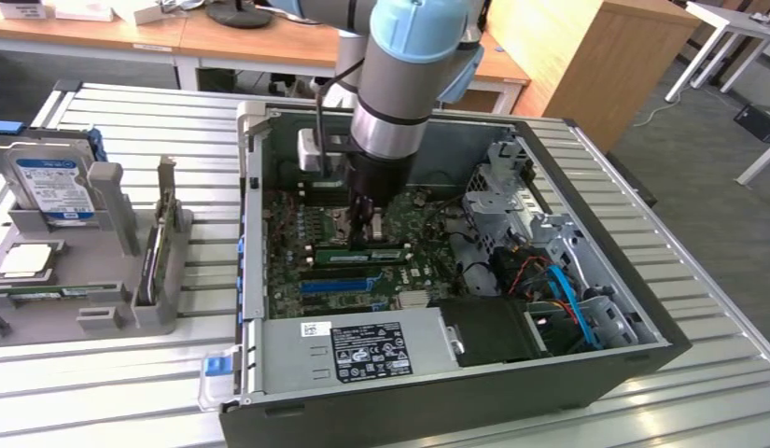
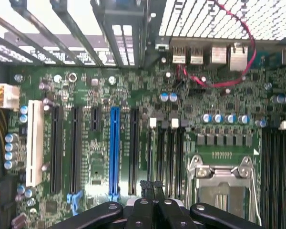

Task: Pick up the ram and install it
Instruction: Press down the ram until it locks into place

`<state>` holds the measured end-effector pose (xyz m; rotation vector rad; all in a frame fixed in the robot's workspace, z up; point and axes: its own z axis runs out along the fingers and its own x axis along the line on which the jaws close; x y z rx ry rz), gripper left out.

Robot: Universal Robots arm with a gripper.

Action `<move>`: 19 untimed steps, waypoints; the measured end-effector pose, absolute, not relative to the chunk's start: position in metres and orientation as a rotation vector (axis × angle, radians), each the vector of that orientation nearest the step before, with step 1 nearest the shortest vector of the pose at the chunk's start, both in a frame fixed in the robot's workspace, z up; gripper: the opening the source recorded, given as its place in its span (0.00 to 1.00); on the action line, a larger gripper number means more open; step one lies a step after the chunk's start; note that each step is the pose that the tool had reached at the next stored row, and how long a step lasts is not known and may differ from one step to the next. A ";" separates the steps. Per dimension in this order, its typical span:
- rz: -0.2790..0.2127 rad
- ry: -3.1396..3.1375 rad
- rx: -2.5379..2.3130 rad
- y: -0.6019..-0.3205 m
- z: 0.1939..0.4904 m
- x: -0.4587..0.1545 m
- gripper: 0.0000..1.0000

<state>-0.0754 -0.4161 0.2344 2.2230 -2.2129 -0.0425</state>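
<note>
The ram (image 1: 359,254) is a thin green stick with a white label. It stands on edge in the motherboard's (image 1: 347,280) slot area inside the open PC case (image 1: 547,355). My gripper (image 1: 367,224) hangs straight down just above and behind it. In the wrist view my gripper (image 2: 152,187) is shut, fingertips pressed together with nothing between them, over the black memory slots (image 2: 169,152) beside the CPU socket (image 2: 224,183). I cannot tell whether the tips touch the ram.
A long blue slot (image 2: 114,148) and several black slots lie beside the memory slots. The power supply (image 1: 359,350) fills the case's near side, with drive cages and cables (image 1: 547,280) at the exterior view's right. A grey fixture (image 1: 98,308) holds a hard drive (image 1: 55,187) and an upright card (image 1: 154,261).
</note>
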 end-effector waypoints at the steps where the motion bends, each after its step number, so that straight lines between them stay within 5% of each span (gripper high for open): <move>1: -0.042 -2.213 2.223 -0.416 0.234 -0.077 0.11; 19: -0.042 -2.213 2.223 -0.416 0.232 -0.086 0.11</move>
